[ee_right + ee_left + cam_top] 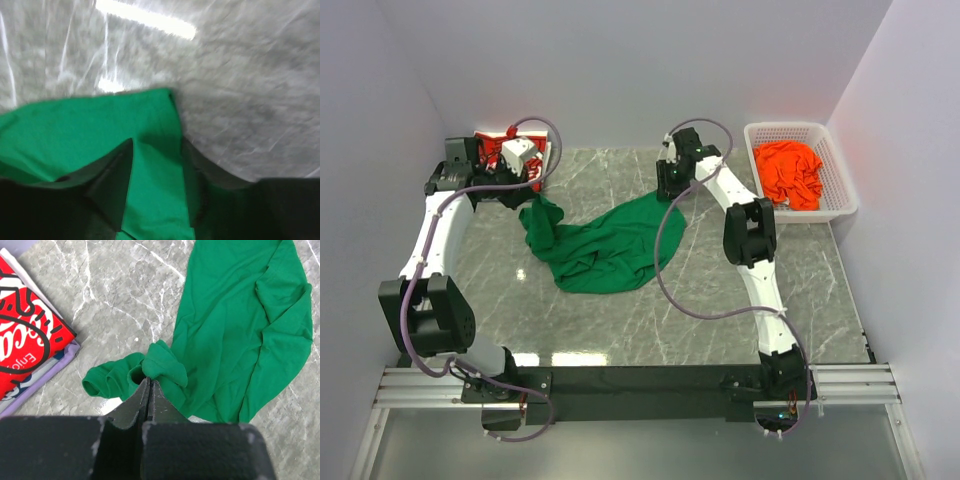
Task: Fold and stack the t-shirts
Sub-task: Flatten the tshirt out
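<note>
**A:** Where's the green t-shirt [615, 245]?

**B:** It's crumpled near the middle of the table [620, 330] and not yet folded. The left jaws are pressed together on a bunched bit at its nine o'clock side, lifted well off the surface.

**A:** Why hold it there?

**B:** I'd guess it anchors one corner so the cloth can be drawn flat. The right jaws stand spread at the shirt's one o'clock edge, with green cloth lying between them. I can see no pinch there, though that wrist view is blurred.

**A:** So take two corners, then stretch?

**B:** Likely. It needs spreading before any fold.

**A:** And the others?

**B:** The red t-shirt [30, 335] lies folded flat at the table's ten o'clock corner, presumably the base of the stack. The orange t-shirt [790, 172] sits heaped in the white basket [836, 150] at two o'clock, waiting.
</note>
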You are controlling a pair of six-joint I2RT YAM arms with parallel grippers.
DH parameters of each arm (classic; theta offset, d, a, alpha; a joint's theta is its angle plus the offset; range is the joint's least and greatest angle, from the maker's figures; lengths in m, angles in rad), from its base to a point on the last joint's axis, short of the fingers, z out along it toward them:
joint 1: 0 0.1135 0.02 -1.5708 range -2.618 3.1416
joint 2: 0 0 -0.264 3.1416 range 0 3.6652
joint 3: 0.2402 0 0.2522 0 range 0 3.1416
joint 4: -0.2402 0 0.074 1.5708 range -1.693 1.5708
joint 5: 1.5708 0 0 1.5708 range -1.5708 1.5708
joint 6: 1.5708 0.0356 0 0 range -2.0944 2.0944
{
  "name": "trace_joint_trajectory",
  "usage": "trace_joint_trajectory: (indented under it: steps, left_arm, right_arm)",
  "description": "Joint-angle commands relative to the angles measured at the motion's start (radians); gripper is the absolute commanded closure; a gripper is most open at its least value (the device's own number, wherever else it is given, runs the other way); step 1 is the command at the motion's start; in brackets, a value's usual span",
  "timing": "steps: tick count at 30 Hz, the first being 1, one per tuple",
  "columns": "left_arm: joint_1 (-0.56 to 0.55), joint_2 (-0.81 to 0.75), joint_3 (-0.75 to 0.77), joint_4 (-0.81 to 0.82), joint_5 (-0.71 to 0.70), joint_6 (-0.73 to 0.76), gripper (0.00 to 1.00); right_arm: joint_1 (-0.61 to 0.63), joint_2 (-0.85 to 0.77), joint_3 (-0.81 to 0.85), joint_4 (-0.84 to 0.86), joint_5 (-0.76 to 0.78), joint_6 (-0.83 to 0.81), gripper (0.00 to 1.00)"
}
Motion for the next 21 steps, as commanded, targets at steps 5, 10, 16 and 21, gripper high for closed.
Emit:
trace_joint_trajectory:
  steps: [5, 10, 16, 21]
  left_arm:
    - [0.019, -0.007, 0.007, 0.0, 0.04, 0.015, 1.0]
    - [0.02, -0.061, -0.054, -0.006, 0.04, 0.021, 1.0]
    - [0.02, -0.113, -0.122, -0.022, 0.046, 0.029, 1.0]
    - [0.02, -0.092, -0.122, -0.016, 0.048, 0.018, 1.0]
  right_arm:
    - [0.02, -0.087, -0.196, -0.229, -0.024, -0.093, 0.6]
    - [0.017, -0.301, -0.535, -0.189, -0.025, -0.17, 0.89]
    - [-0.006, -0.521, -0.821, -0.077, 0.043, -0.198, 1.0]
    - [-0.029, -0.517, -0.751, -0.054, 0.073, -0.205, 0.68]
